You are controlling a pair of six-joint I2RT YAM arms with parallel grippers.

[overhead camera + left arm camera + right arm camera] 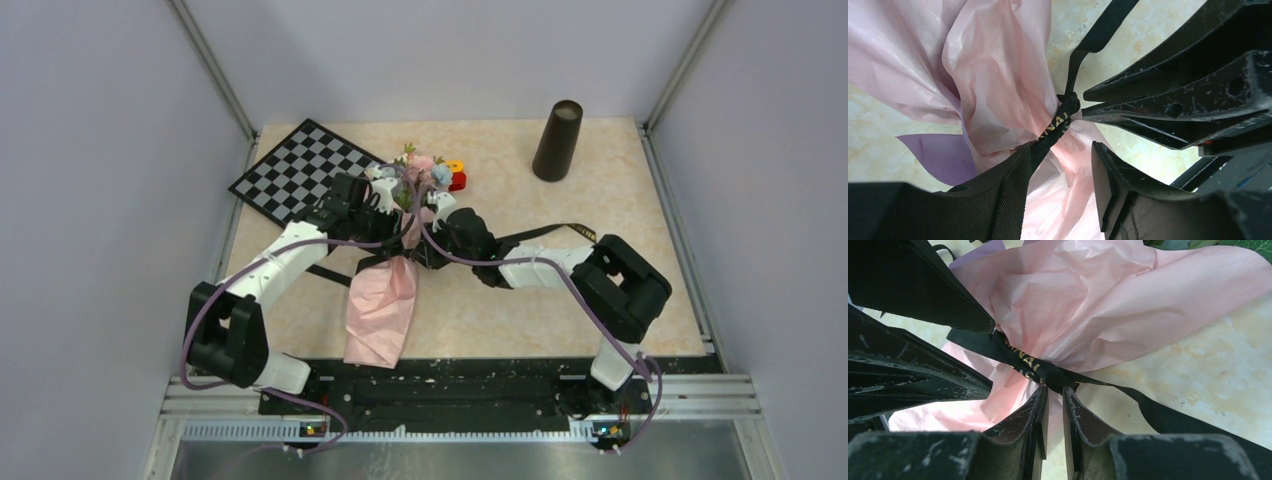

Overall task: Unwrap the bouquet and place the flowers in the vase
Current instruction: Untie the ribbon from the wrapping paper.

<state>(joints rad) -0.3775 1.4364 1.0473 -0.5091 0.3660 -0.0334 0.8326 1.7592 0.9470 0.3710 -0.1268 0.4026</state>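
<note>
Top external view, left to right: checkered board (300, 175) at far left of table (576, 321), close against the left wall rail. Next, left gripper (385, 205) down at the bouquet's neck; in left wrist view, fingers (998, 200) clearly apart, straddling pink paper and the black ribbon (1060, 122), clamped on nothing as far as seen. Bouquet (382, 300) lying flat mid-table, paper end reaching the near edge, flowers (425, 165) pointing to the far side, just beside a small red-yellow block (456, 180). Right gripper (440, 228) at the same neck from the other side; in right wrist view, jaws only a sliver apart, tips at the knot; cannot tell whether pinching ribbon or merely touching it. Loose ribbon end trailing right, along the right forearm. Vase (558, 140) upright near the far right corner, well apart from bouquet, no stems showing from it. Progress, as a judgement: early. Wrap on, ribbon tied, no stem freed, none in vase. Left to do: undo knot, peel paper, carry stems across. Room: both grippers crowded at one spot, little slack between them; board and block close by on far side; open table right of bouquet toward vase; near edge and right rail as limits.
</note>
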